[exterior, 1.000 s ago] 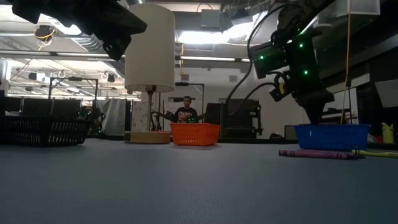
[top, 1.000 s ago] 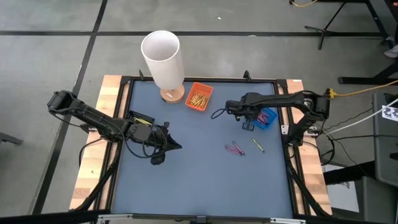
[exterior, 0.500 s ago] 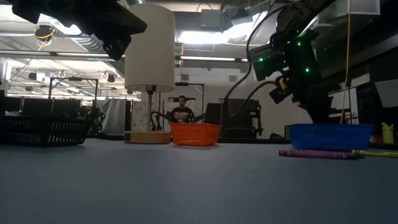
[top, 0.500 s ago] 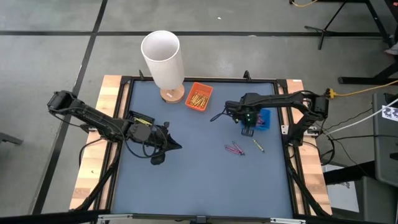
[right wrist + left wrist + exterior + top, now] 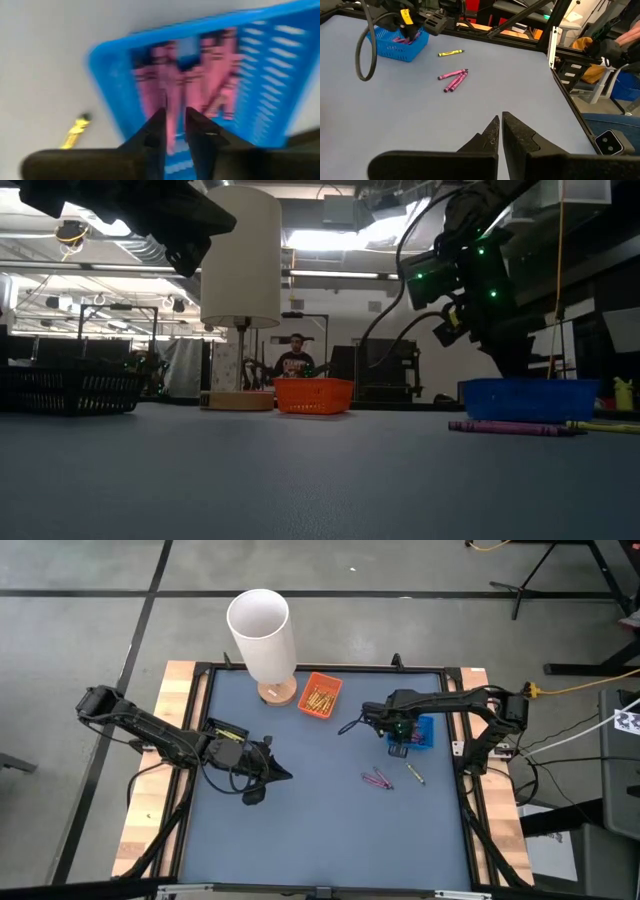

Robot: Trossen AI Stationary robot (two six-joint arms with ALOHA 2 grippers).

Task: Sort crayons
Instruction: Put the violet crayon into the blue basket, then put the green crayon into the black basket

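Observation:
My right gripper (image 5: 399,748) points down into the near left part of the blue basket (image 5: 425,730), its fingers a little apart. The basket holds purple crayons (image 5: 220,85), and pink shows in the gap between the fingers. Two or three purple crayons (image 5: 377,778) and one yellow crayon (image 5: 414,774) lie flat on the mat nearer the front. The orange basket (image 5: 320,695), at the far middle, holds yellow crayons. My left gripper (image 5: 285,776) hovers shut over the mat's left half, holding nothing. My right gripper (image 5: 175,117) reaches from above into the blue basket, just inside its wall (image 5: 110,100). Motion blur hides whether the fingers touch the wall or a purple crayon below them, so I cannot tell.
A white cylinder lamp on a wooden foot (image 5: 262,635) stands at the far left, next to the orange basket. A black cable loop (image 5: 350,723) hangs beside my right arm. A black frame (image 5: 200,680) rims the mat. Open mat lies in the middle and front.
My right gripper has turned at the wrist above the blue basket and moved a little toward the front. The basket has shifted a little toward the table's left and now lies squarer to the mat's edges. My left arm has kept still.

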